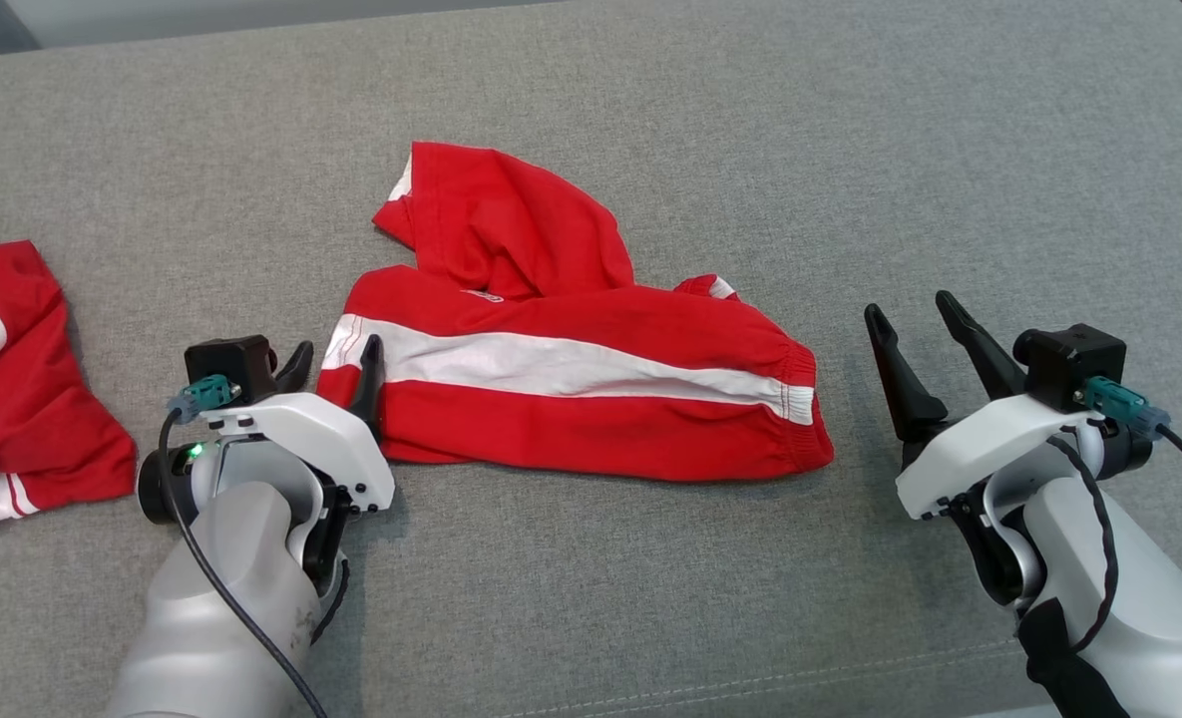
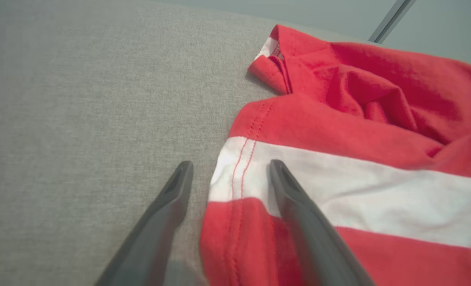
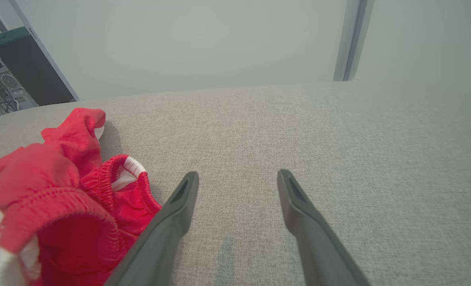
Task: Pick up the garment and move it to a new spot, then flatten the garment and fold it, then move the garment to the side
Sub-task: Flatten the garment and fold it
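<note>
The garment [image 1: 571,369] is a pair of red shorts with a white side stripe, lying crumpled in the middle of the grey padded surface, one leg bunched up toward the back. My left gripper [image 1: 336,354] is open at the garment's left hem; in the left wrist view [image 2: 229,169] one finger lies over the white stripe and the other over bare fabric surface, with the garment's edge [image 2: 338,167] between them. My right gripper [image 1: 915,309] stands open just right of the elastic waistband [image 3: 112,178], apart from it, with nothing between its fingers [image 3: 237,178].
A second red and white garment [image 1: 12,389] lies at the far left edge of the surface. The grey padded surface [image 1: 850,150] stretches wide behind and to the right. A wall and a pale post [image 3: 352,39] rise beyond its far edge.
</note>
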Controlling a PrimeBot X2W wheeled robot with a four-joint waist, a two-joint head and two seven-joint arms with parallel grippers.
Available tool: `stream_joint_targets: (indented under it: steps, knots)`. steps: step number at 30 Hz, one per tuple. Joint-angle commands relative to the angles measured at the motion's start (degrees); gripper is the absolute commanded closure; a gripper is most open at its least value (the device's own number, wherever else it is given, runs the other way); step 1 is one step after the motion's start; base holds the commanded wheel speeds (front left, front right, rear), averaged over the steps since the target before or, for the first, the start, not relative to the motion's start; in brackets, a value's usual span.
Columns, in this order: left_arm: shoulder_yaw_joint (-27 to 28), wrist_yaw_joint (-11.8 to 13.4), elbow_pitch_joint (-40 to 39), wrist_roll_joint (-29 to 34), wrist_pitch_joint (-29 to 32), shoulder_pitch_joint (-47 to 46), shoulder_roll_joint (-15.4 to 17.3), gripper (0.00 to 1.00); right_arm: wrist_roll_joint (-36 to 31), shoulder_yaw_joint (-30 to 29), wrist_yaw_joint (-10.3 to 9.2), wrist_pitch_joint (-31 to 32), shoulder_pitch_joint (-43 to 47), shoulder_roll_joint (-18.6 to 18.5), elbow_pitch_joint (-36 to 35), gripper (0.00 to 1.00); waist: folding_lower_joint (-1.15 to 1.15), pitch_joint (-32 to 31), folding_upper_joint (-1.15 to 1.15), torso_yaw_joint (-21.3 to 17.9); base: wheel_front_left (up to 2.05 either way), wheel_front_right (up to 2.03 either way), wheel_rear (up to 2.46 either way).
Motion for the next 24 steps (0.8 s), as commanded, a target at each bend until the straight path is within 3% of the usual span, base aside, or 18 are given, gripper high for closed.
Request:
stream_joint_targets:
  steps: [1, 2, 4, 5, 6, 9, 13, 16, 24]
  knots:
    - [1.2, -0.3, -0.2, -0.7, -0.6, -2.2, 1.3, 0.0, 0.1, 0.4, 0.24, -0.8, -0.6, 0.3, -1.1, 0.0, 0.0, 0.0, 0.0, 0.0, 0.0, 0.0, 0.0]
    - [1.1, -0.4, 0.4, -0.8, -0.5, -2.3, 1.3, 0.0, 0.1, 0.5, 0.24, -0.8, -0.6, 0.3, -1.1, 0.0, 0.0, 0.1, 0.0, 0.0, 0.0, 0.0, 0.0]
    - [1.0, -0.6, 1.2, -1.1, -0.4, -2.8, 1.1, 0.09, 0.1, 0.5, 0.24, -0.8, -0.8, 0.3, -1.1, 0.0, 0.0, 0.2, 0.0, 0.0, 0.0, 0.0, 0.0]
    - [1.1, -0.8, 1.9, -1.6, -0.2, -3.3, 1.0, 0.4, 0.1, 0.7, 0.24, -0.8, -0.9, 0.4, -1.1, 0.0, 0.0, 0.2, 0.0, -0.1, 0.0, 0.0, 0.0]
    - [0.9, -0.9, 2.2, -1.6, -0.1, -3.6, 0.9, 0.5, 0.1, 0.7, 0.24, -0.8, -1.0, 0.5, -1.1, 0.0, 0.0, 0.2, 0.0, -0.2, 0.0, 0.0, 0.0]
    - [0.7, -1.1, 3.2, -2.0, 0.9, -4.2, 0.9, 0.67, 0.1, 0.8, 0.24, -0.8, -1.1, 0.5, -1.3, 0.0, 0.0, 0.3, 0.0, -0.4, 0.0, 0.0, 0.0]
    - [0.4, -1.3, 3.8, -2.1, 1.5, -4.5, 0.8, 0.76, 0.2, 0.6, 0.24, -0.8, -1.2, 0.5, -1.6, 0.0, 0.0, 0.3, 0.0, -0.5, 0.0, 0.0, 0.0]
    - [0.4, -1.5, 4.1, -2.4, 1.2, -4.7, 0.8, 1.0, 0.5, 0.0, 0.24, -0.8, -1.2, 0.4, -2.2, 0.0, 0.0, 0.1, 0.0, -0.4, 0.0, 0.0, 0.0]
    - [-0.5, -0.8, 2.3, -1.4, -0.3, -4.1, 1.1, 1.0, 1.0, -0.6, 0.24, -0.8, 0.2, 0.0, -5.4, 0.0, 0.0, -1.2, 0.0, 0.6, 0.0, 0.0, 0.0]
